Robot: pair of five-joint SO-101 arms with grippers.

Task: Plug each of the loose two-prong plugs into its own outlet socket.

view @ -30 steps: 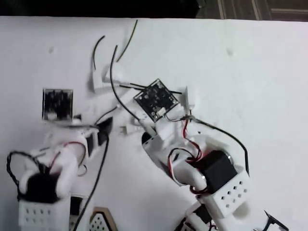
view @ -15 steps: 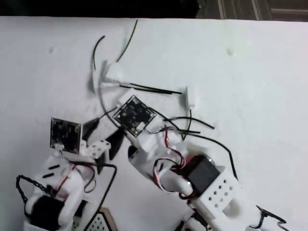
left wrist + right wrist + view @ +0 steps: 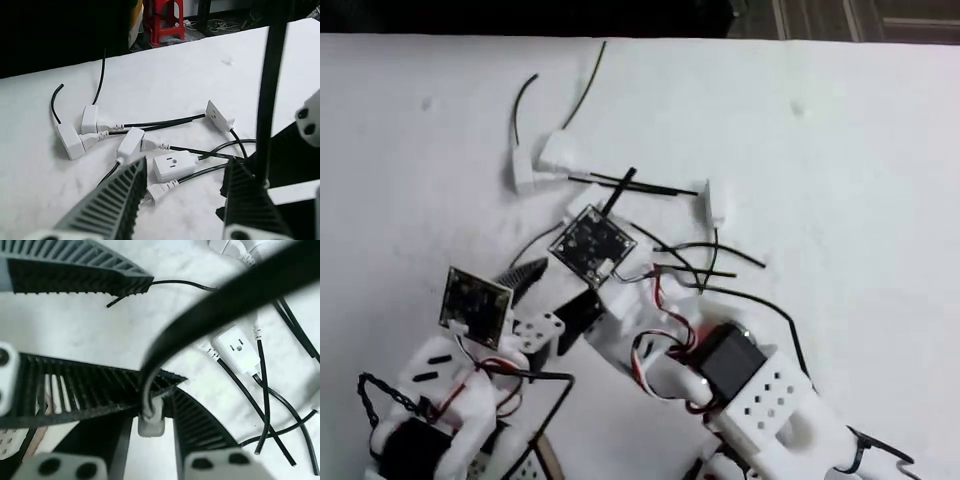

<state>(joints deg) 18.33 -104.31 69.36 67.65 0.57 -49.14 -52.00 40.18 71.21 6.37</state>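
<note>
Your right end effector [image 3: 169, 389], clamped on a small white black-corded plug [image 3: 150, 424], had a black finger of the left end effector crosswise just beyond its tips.

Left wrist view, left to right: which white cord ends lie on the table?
Leftmost connector → second connector → middle connector → face-up socket → tilted socket.

Left claw [image 3: 187, 167] gapes wide, aimed toward 1 o'clock. Right claw [image 3: 167, 390], reaching toward 10 o'clock, pinches a plug [image 3: 150, 424].
</note>
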